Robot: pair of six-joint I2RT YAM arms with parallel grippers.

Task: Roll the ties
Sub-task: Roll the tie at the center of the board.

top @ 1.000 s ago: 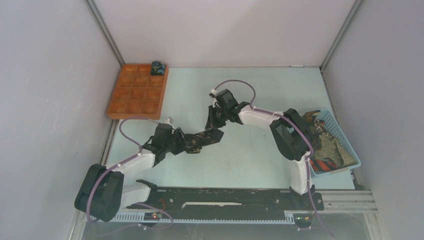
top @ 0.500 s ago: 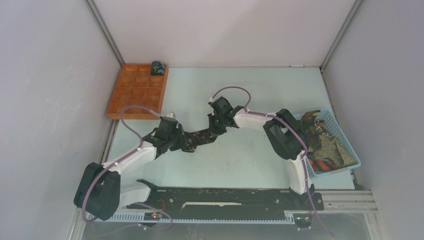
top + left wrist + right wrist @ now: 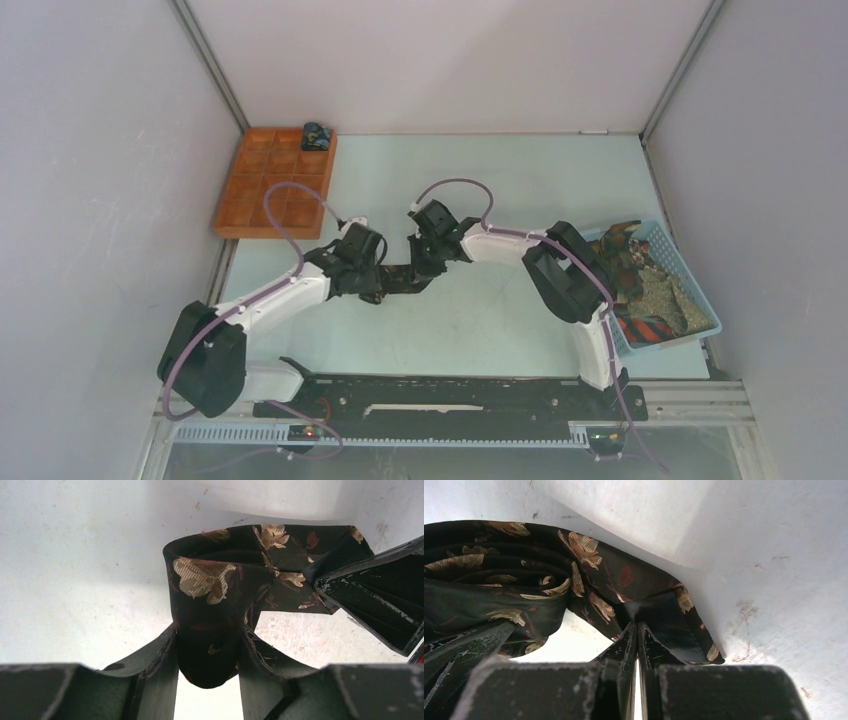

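Over the last second the two arms have stayed close to each other near the middle of the table point(image 3: 520, 180). The left gripper point(image 3: 372, 282) has turned almost in place and the right gripper point(image 3: 424, 262) has come down a little. The black leaf-patterned tie point(image 3: 398, 281), which was already partly gathered, is now a short bunched length. Seen from the left wrist, the left gripper point(image 3: 210, 647) has its fingers about half apart and clamped on a thick doubled loop of the tie point(image 3: 220, 570), which fills the gap between them. The right gripper point(image 3: 638, 630) is fully closed and empty, its tips pressing on the tail end of the same tie point(image 3: 499, 575). I'd say the rolling of this tie is under way but far from finished. The fabric curls in loose folds rather than a tight bundle, and part of it trails onto the table between the grippers. As for the whole job, one rolled tie point(image 3: 317, 136) sits in the far right corner compartment of the orange tray point(image 3: 262, 212), at the table's far left corner. Several more ties point(image 3: 655, 300) lie heaped and unrolled in the blue basket point(image 3: 668, 237) by the right edge. So most of the work appears to remain.
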